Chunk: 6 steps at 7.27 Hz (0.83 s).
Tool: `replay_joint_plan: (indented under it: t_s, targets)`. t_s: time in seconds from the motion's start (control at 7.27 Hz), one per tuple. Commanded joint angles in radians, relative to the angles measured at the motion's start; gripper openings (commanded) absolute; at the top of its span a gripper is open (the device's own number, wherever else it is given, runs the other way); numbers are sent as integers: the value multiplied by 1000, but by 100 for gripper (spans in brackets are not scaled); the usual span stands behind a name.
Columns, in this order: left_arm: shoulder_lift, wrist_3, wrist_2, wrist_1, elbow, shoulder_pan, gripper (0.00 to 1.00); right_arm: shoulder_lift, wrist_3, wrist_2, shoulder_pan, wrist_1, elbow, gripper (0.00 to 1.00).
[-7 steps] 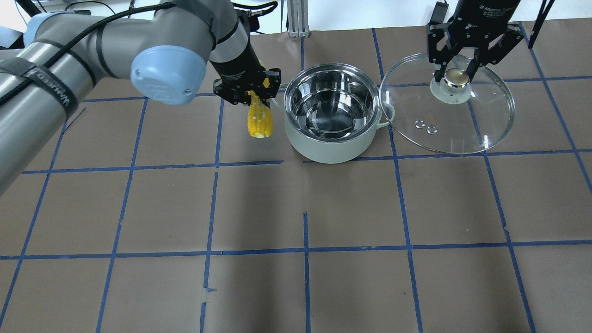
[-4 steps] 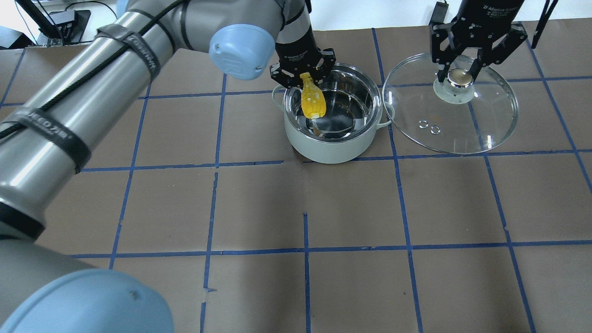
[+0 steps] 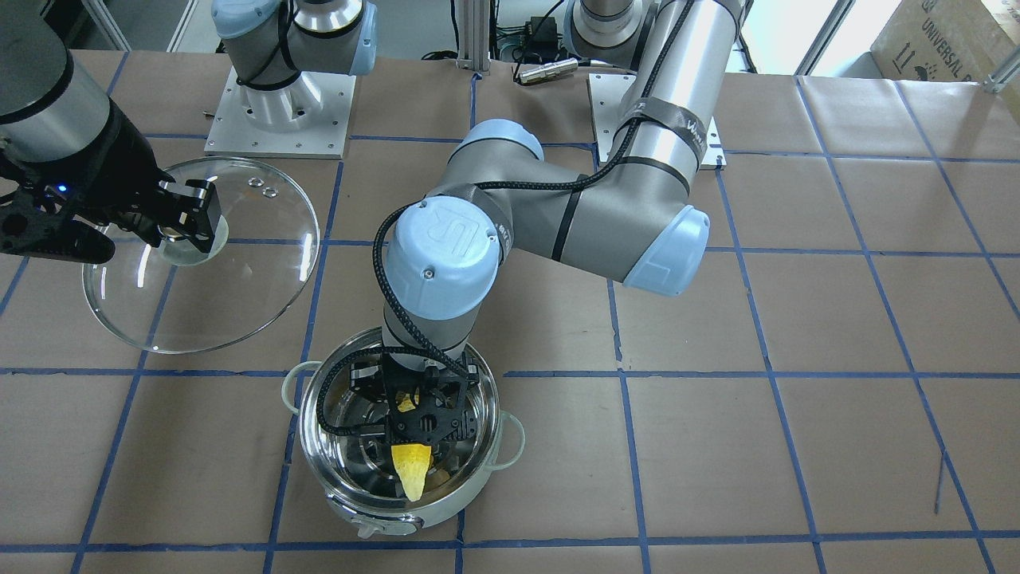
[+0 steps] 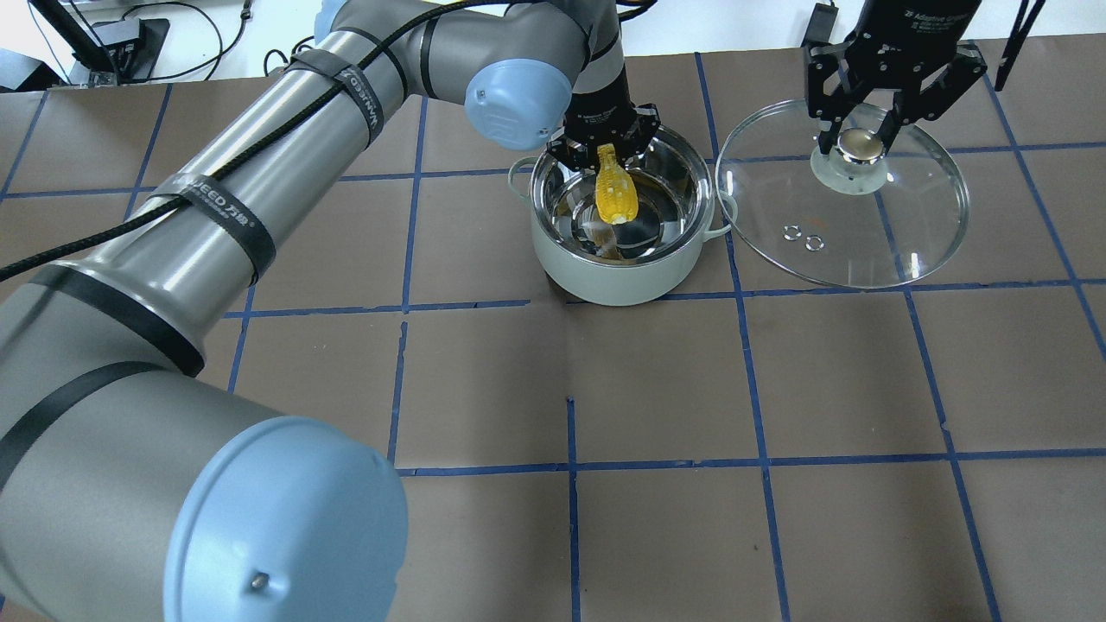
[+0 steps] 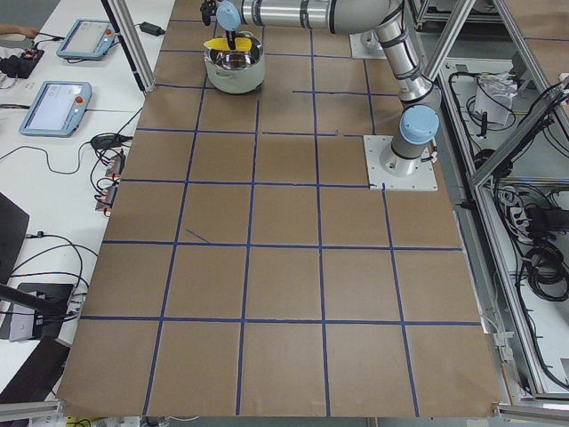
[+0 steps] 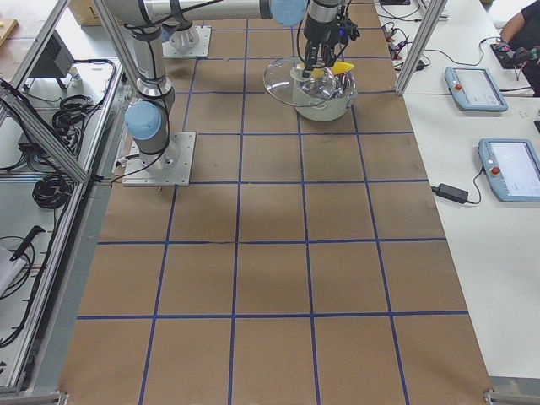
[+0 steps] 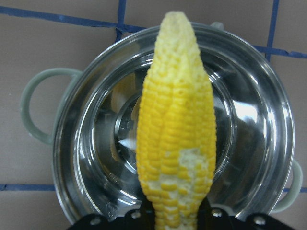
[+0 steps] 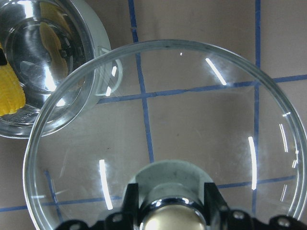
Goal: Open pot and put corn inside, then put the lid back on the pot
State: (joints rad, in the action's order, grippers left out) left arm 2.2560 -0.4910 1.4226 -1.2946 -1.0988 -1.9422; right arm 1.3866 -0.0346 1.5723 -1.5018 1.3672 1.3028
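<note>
The pot (image 4: 605, 281) stands open at the table's far centre. My left gripper (image 4: 607, 155) is shut on the middle of the yellow corn (image 4: 615, 192) and holds it over the pot's hollow, tip pointing away from the robot. In the front-facing view the corn (image 3: 413, 472) hangs above the pot (image 3: 335, 438). The left wrist view shows the corn (image 7: 176, 143) above the shiny pot bottom (image 7: 254, 143). My right gripper (image 4: 854, 142) is shut on the knob of the glass lid (image 4: 899, 225), held just right of the pot; in the right wrist view the lid (image 8: 192, 120) overlaps the pot's rim (image 8: 38, 81).
Brown paper with blue tape lines covers the table (image 4: 570, 389). The left arm's long links (image 4: 225, 216) stretch across the near left half. The arm bases (image 3: 275, 112) stand at the robot's side. Tablets lie on a side bench (image 5: 58, 107).
My left gripper has carried the corn from left of the pot to over its opening and lower. The right gripper has stayed in place with the lid.
</note>
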Motion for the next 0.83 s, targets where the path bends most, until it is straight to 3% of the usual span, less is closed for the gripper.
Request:
replay_joint_plan:
  t_s: [0.0, 0.14, 0.28, 0.41, 0.69]
  targets:
    - [34, 11, 51, 1, -1, -4, 11, 0, 2, 0, 0, 0, 1, 37]
    - [48, 8, 79, 3, 5, -7, 39, 0, 2, 0, 0, 0, 1, 37]
    - [53, 8, 90, 3, 7, -7, 95, 0, 2, 0, 0, 0, 1, 37]
    - [48, 6, 88, 1, 8, -7, 100, 0, 2, 0, 0, 0, 1, 37]
    - [22, 6, 81, -9, 13, -7, 100, 0, 2, 0, 0, 0, 1, 37]
